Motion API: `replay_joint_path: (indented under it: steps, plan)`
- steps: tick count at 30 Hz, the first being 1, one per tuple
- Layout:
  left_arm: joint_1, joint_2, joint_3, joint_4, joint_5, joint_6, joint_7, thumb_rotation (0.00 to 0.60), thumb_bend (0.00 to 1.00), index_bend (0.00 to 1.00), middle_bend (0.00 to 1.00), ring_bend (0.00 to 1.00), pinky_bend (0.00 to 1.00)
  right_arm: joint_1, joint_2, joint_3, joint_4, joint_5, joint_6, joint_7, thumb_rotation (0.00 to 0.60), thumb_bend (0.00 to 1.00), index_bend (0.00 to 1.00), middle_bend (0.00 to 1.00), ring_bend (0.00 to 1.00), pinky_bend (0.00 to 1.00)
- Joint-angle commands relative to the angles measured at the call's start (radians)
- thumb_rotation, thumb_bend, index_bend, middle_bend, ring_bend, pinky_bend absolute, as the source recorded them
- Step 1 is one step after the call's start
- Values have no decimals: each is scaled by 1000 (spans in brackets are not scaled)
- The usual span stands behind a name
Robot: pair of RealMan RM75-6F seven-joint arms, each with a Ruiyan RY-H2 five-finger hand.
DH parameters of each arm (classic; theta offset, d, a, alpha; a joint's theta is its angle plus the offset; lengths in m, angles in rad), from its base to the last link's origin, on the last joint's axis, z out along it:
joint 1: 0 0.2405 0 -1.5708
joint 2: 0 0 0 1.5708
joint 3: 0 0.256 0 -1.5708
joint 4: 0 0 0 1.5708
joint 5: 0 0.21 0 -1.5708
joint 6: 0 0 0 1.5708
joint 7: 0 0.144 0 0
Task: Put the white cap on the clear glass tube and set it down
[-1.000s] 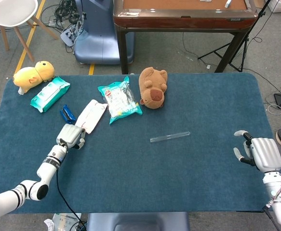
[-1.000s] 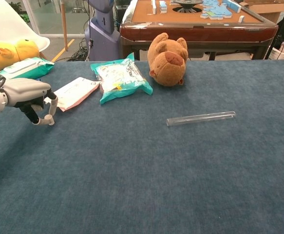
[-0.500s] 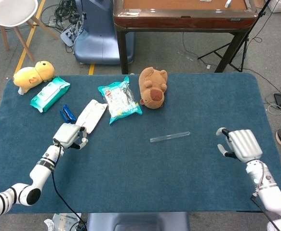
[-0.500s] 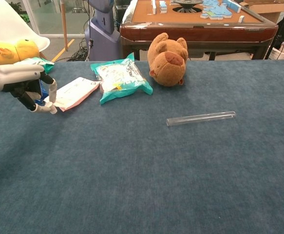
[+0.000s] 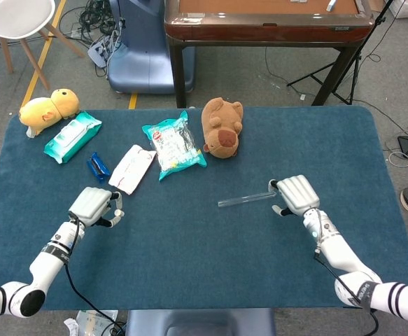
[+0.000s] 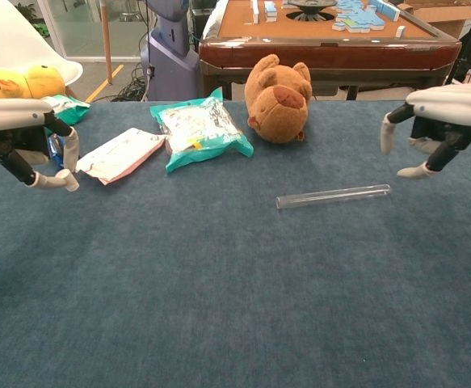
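The clear glass tube (image 5: pixel 246 199) (image 6: pixel 333 196) lies flat on the blue table cloth, right of centre. My right hand (image 5: pixel 295 194) (image 6: pixel 439 121) hovers just above and beyond the tube's right end, fingers spread and curved downward, holding nothing. My left hand (image 5: pixel 96 205) (image 6: pixel 23 133) is raised over the table's left side with its fingers curled in. A small whitish piece, seemingly the white cap (image 6: pixel 67 181), sits pinched between its thumb and a finger; the hand hides most of it.
A brown plush bear (image 5: pixel 222 127), a teal snack bag (image 5: pixel 173 145), a white flat packet (image 5: pixel 133 168), a blue clip (image 5: pixel 97 166), a wipes pack (image 5: pixel 72 136) and a yellow plush duck (image 5: pixel 47 107) lie along the back and left. The table's near edge (image 5: pixel 204 308) runs in front.
My right hand has swept left from the table's right edge to the tube's right end. My left hand has lifted off the cloth and drawn back from the white packet.
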Motion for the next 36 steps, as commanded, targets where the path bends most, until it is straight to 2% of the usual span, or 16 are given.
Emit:
replay_joint_path:
  steps: [1, 9, 17, 36]
  plan:
    - [7, 12, 6, -21, 5, 12, 6, 600, 279, 527, 1000, 1000, 1000, 53, -59, 7, 53, 52, -39, -45, 600, 247, 427, 898, 971, 992]
    - [16, 22, 19, -43, 10, 22, 6, 600, 278, 526, 1000, 1000, 1000, 144, -194, 3, 187, 166, -84, -103, 600, 248, 458, 901, 971, 992]
    - [27, 29, 27, -44, 16, 26, -9, 600, 278, 525, 1000, 1000, 1000, 198, -278, -16, 284, 226, -96, -142, 600, 247, 477, 902, 971, 992]
    - [31, 21, 32, -22, 26, 14, -40, 600, 278, 523, 1000, 1000, 1000, 237, -346, -32, 392, 285, -106, -142, 600, 249, 507, 903, 971, 993]
